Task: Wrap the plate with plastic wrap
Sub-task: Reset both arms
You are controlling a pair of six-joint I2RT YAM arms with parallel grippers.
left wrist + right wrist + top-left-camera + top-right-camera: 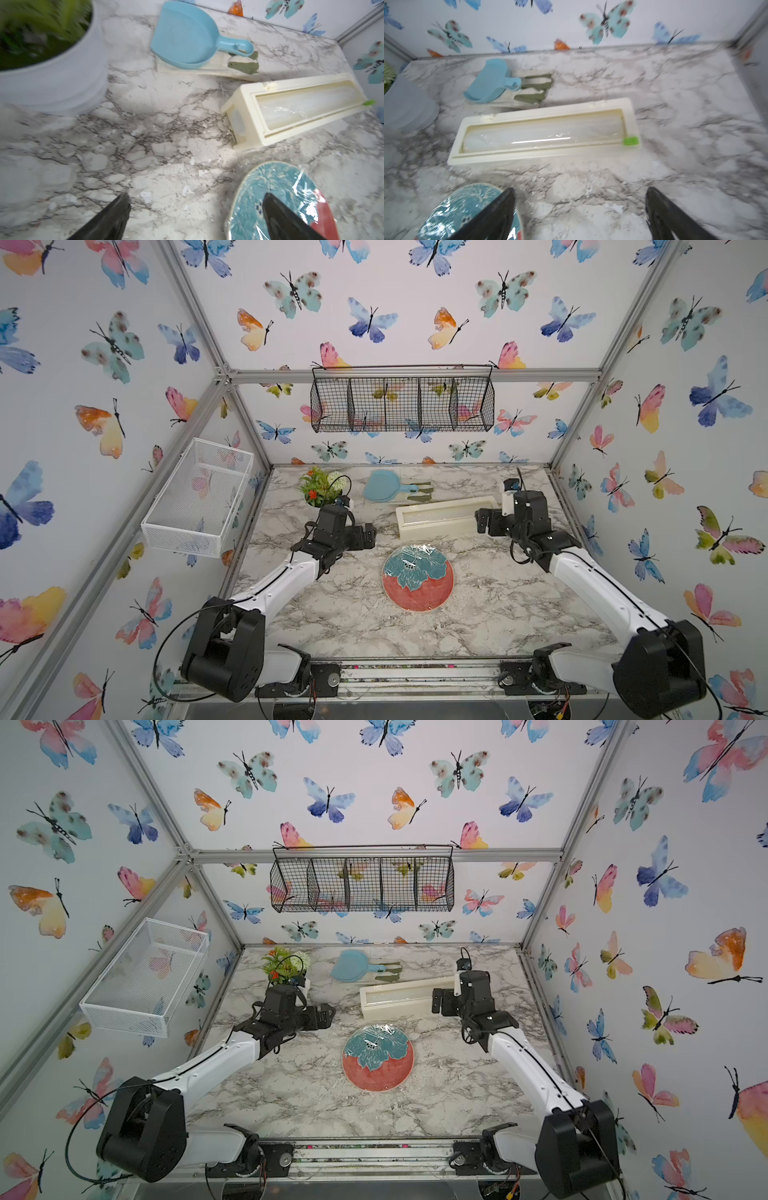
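Observation:
The coral-red plate (417, 578) (377, 1057) with the teal flower lies flat mid-table. Glossy, crinkly plastic wrap (299, 180) is stretched over its face, with glints near the far rim. Behind it lies the cream dispenser box (446, 516) (546, 116), with the roll and its green tab (630, 141) showing. My left gripper (370, 536) (196, 197) hovers open to the plate's far left, one finger over the plate's edge in the left wrist view. My right gripper (482, 522) (580, 191) hangs open by the box's right end, holding nothing.
At the back of the table a light blue paddle-shaped dish (384, 486) rests on a cream and olive cloth (419, 493). A potted plant (322, 487) stands at the back left. A white mesh basket (199, 497) and a black wire basket (401, 404) hang on the walls.

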